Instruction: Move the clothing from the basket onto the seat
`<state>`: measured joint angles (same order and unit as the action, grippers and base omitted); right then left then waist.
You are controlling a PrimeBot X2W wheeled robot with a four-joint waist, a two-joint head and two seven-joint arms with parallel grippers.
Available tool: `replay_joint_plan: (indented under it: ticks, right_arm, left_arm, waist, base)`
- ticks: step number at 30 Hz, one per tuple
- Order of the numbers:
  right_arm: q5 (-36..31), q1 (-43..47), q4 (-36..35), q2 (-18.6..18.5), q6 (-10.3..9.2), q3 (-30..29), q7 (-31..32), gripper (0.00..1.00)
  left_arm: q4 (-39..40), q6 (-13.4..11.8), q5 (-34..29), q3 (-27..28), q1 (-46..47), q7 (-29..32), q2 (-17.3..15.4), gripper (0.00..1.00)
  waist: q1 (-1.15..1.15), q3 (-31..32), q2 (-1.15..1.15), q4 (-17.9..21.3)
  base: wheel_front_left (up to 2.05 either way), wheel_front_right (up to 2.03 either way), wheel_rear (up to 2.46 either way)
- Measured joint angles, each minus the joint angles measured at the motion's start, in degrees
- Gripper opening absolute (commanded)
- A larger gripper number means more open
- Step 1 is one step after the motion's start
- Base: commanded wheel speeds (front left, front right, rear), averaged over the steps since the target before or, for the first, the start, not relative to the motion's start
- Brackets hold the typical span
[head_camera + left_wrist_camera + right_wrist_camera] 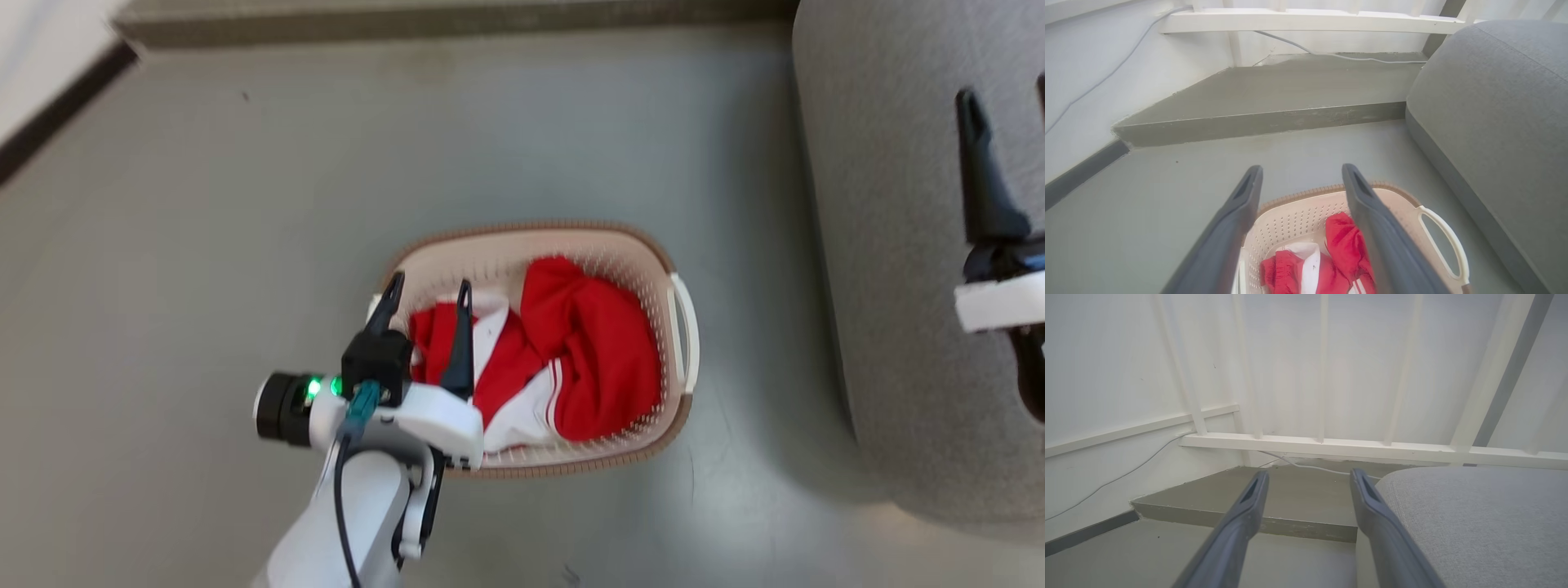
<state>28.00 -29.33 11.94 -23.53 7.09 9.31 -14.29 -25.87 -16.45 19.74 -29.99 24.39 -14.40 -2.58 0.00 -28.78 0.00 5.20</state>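
Left claw (430,282), wide and empty, is hanging over the basket (531,229); the clothing (588,351) is lying just right of its tips. Right claw (1004,90), also wide, is hovering by the seat (882,245).

The basket (531,226) was open above, with only its sides walling in the clothing (600,351). The left end effector (431,282), jaws apart, hung over its 9 o'clock side. Bare floor (204,245) lay round the basket from 6 through 12 o'clock, up to a step (449,28). At 3 o'clock a narrow floor strip parted it from the seat (882,286), over which the right end effector (1004,90) hung, jaws apart.
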Motion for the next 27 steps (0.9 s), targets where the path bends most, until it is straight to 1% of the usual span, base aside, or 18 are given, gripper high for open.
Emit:
replay_joint_plan:
  ticks: [6, 11, 16, 22, 25, 27]
  right_arm:
    - [0.83, -3.24, -2.89, -0.79, 0.00, -0.19, -0.04, 1.00]
    - [1.32, -5.80, -5.27, -0.99, 0.00, 0.32, -0.11, 1.00]
    - [1.76, -7.93, -6.82, -0.98, 0.00, 0.66, -0.11, 1.00]
    - [1.90, -10.11, -9.36, -0.03, 0.00, 1.30, -0.12, 1.00]
    - [2.31, -10.35, -10.16, 0.54, 0.00, 1.58, -0.12, 1.00]
    - [2.31, -10.35, -10.48, 0.87, 0.00, 1.59, -0.13, 1.00]
  left_arm:
    - [-4.17, 0.35, 2.30, -3.52, 5.78, -0.01, 0.07, 1.00]
    - [-10.79, 2.22, 6.61, -7.36, 10.76, -0.01, 0.00, 1.00]
    - [-17.23, 3.31, 11.83, -12.28, 16.36, -0.01, 0.02, 1.00]
    - [-27.21, 3.36, 14.85, -19.78, 23.51, 0.04, -0.01, 1.00]
    - [-31.45, 3.35, 15.99, -23.10, 26.31, 1.85, -0.11, 1.00]
    - [-32.95, 3.44, 16.77, -24.98, 27.75, 3.54, -0.15, 1.00]
  waist:
    - [0.00, -5.87, 0.00, 0.94]
    - [0.00, -10.27, 0.00, 2.19]
    - [0.00, -13.93, 0.00, 3.74]
    - [0.00, -17.96, 0.00, 5.78]
    - [0.00, -19.50, 0.00, 6.93]
    - [0.00, -20.22, 0.00, 7.63]
  base:
    - [0.00, 0.00, 0.00]
    - [0.00, 0.00, 0.00]
    - [0.00, 0.00, 0.00]
    - [0.00, 0.00, 0.00]
    - [0.00, 0.00, 0.00]
    - [0.00, 0.00, 0.00]
